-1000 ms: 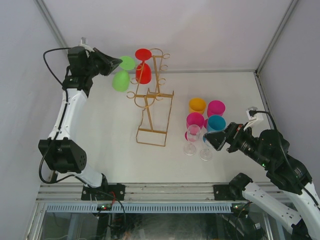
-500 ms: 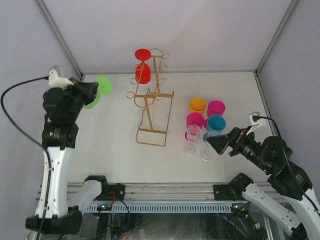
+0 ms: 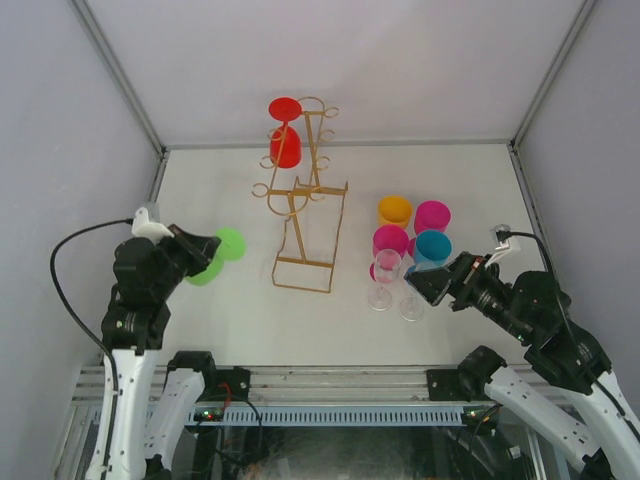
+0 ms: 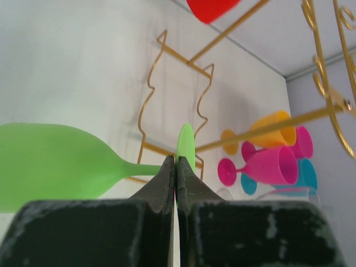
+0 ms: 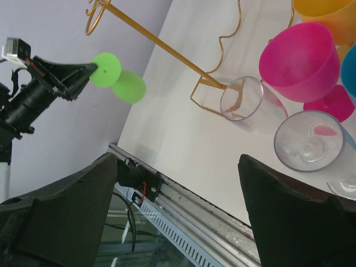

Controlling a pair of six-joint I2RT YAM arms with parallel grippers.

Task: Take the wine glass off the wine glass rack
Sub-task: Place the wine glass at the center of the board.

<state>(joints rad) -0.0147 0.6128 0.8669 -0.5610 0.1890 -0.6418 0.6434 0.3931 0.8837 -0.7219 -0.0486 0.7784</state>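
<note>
Green wine glass (image 3: pixel 229 244) is held clear of the wine glass rack (image 3: pixel 298 189), to its left; only the left wrist view shows the left jaws clamped on its stem. Right jaws stand apart.

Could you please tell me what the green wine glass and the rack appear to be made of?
The green wine glass: probably plastic, matte, evenly coloured, no glassy glints. The wine glass rack: apparently thin metal wire, gold finish, bent into loops and hooks.
</note>
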